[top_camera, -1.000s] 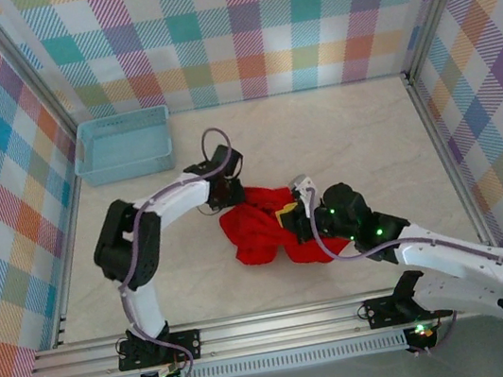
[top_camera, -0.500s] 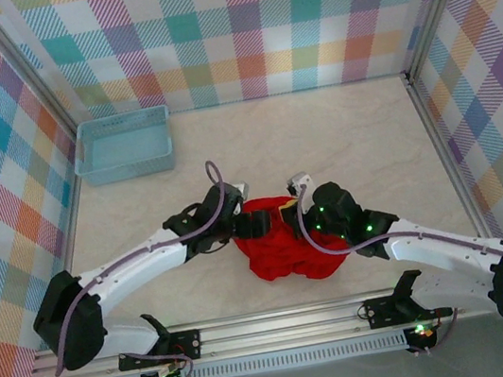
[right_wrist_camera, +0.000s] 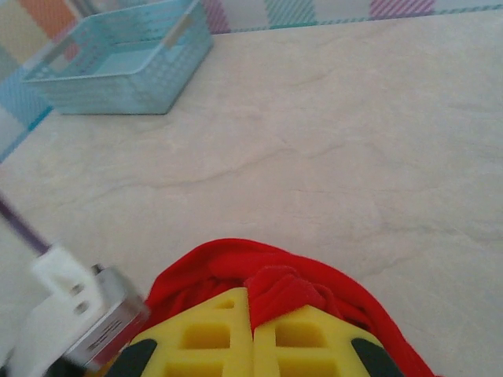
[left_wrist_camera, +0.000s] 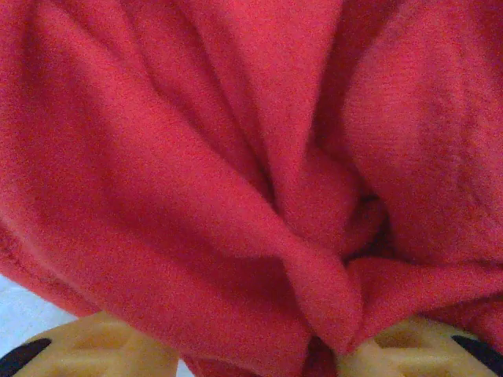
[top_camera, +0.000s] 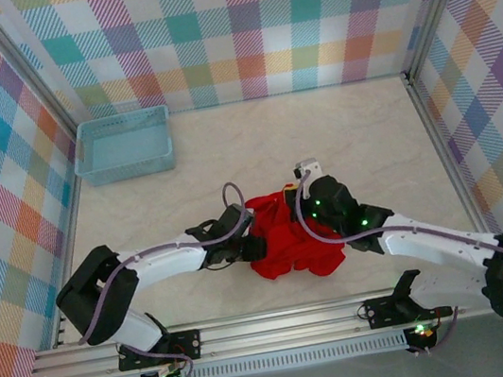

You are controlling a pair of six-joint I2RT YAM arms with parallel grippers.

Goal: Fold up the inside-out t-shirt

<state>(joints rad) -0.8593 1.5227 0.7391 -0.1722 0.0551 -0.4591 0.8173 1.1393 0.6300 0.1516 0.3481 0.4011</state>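
Red t-shirt (top_camera: pixel 294 244) is sitting in a crumpled heap on the pale marbled table (top_camera: pixel 367 132), toward the near edge and roughly in the middle, right between the two arms. It's nowhere near flat, just a bunched lump with deep soft folds, plain bright red all over, and no seam or hem I could pick out from above. Up close from the left wrist it looks like fuzzy red knit, with thick creases running down into a knot of cloth. The left gripper (left_wrist_camera: pixel 259 357) is pushed into the left side of the heap. Its yellow fingers (left_wrist_camera: pixel 102 349) stand apart with a wad of cloth between them, and honestly I can't tell whether it's squeezing or just resting there. The right gripper (right_wrist_camera: pixel 252 314) is clamped tight, its yellow fingers pressed together with a small bump of the red cloth pinched at the tips, on the far right side of the pile. The blue basket (top_camera: pixel 123 145) sits well apart in the far left corner, by the plaid walls (top_camera: pixel 236 28).
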